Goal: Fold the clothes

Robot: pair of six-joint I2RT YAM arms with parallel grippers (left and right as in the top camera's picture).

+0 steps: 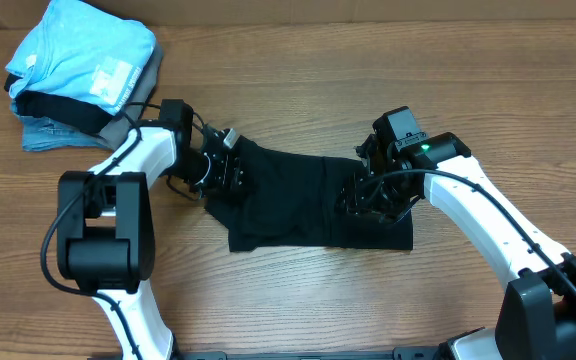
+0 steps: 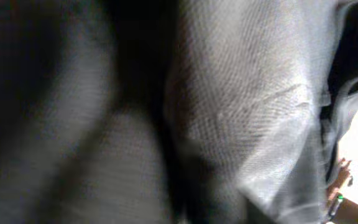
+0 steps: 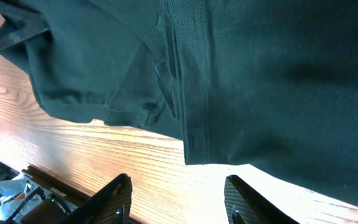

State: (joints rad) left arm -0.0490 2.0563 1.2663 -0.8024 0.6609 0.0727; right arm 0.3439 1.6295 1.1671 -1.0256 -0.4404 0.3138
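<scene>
Black shirt (image 1: 298,200) lying stretched sideways across middle of wooden counter (image 1: 298,310), partly folded into wrinkled band. Left end bunching into narrow peak; right end lying flatter, squarer. Fine knit weave showing close up. Stitched hem and seam showing at counter-side edge.

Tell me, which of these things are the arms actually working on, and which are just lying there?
In the job: black shirt, left gripper, right gripper.
Lying about: light-blue folded garment, denim-blue folded item under it.
</scene>
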